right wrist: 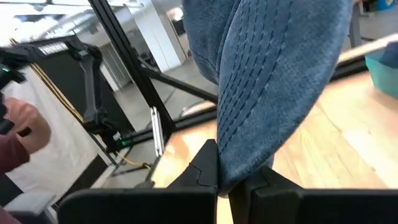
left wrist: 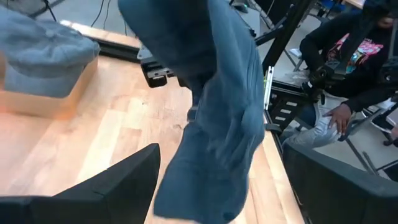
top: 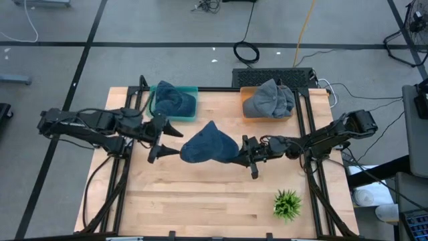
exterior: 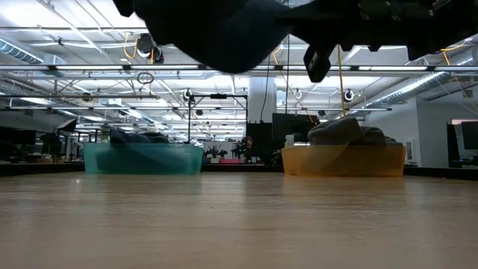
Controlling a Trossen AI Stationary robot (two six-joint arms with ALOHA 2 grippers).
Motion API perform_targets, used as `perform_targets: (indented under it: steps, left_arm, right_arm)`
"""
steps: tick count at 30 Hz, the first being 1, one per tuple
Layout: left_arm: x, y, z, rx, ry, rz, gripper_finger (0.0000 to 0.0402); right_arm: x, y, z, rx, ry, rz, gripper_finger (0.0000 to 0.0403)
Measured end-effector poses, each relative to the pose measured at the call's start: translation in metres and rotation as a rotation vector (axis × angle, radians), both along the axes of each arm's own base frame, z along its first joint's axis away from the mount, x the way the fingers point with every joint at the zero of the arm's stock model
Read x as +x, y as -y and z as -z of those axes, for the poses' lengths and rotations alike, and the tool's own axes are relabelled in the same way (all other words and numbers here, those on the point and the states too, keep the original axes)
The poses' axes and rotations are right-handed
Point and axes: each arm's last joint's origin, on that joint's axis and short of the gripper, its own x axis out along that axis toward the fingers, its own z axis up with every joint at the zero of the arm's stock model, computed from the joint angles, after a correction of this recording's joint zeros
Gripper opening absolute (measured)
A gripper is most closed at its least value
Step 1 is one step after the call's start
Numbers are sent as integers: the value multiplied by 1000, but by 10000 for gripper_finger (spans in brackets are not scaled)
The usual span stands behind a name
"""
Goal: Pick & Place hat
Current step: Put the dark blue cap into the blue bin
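small green plant (top: 287, 204), coiled cable (top: 246, 51), seated person (left wrist: 348, 74)

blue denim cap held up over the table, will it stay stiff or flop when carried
Probably floppy: the blue denim cap droops in soft folds below the right pincer, which is shut on its stitched brim. It looks light, since a pinch at one edge holds it clear of the wooden table. It may swing, as the open left pincer isn't gripping it.

Grey floor (top: 167, 27) crossed by dark tape lines; long ceiling lights (exterior: 67, 71) glow overhead.
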Motion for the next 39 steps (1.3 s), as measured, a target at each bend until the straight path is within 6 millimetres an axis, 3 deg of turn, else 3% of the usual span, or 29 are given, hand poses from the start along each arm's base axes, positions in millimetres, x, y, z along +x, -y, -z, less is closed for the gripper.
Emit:
perform_targets:
  steps: [13,28,39]
  left_arm:
    - [37,5,18,-44,-52,18,347]
    - [37,12,20,-135,-86,160,342]
    - [38,9,20,-114,-77,149,217]
  right_arm:
    - [-3,-15,4,-9,-35,-21,0]
    - [-4,-16,4,-37,-29,6,0]
    - [-4,-16,4,-36,-29,5,0]
